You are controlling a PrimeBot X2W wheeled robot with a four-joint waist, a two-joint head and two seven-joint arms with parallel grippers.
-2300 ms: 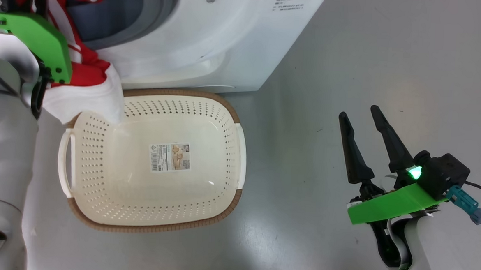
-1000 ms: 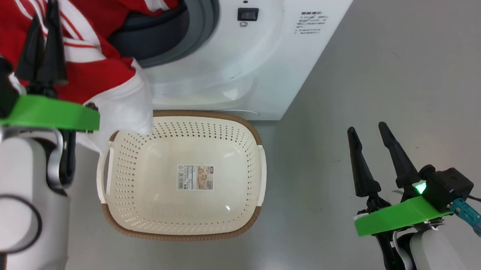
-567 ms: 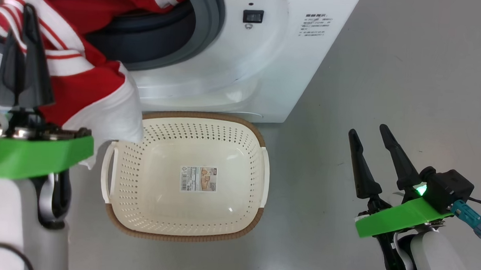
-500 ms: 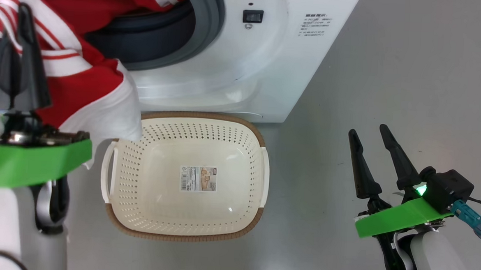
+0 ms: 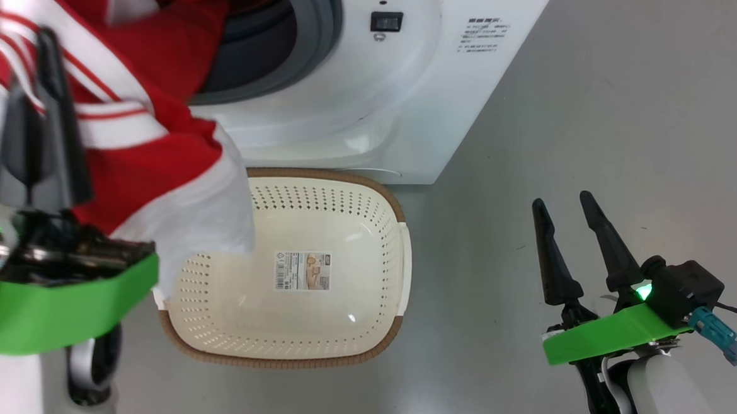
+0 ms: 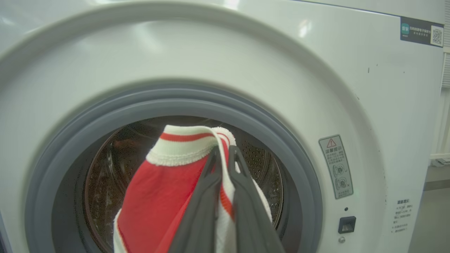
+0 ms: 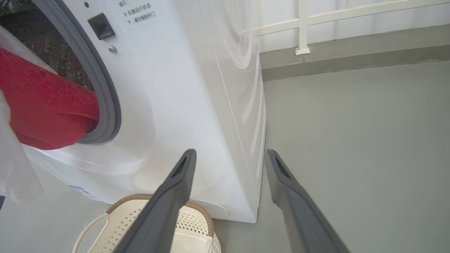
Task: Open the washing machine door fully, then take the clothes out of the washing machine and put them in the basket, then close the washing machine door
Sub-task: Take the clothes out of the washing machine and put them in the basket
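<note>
In front of washing machine opening, clothes point(image 5: 149, 170) pinched by left end effector point(image 6: 224, 151); right end effector point(image 5: 562, 199) spread.

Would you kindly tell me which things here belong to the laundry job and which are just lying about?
Job: clothes, washing machine, basket, left tool shut on the clothes.
Lying about: right tool, open and empty; white railing.
</note>
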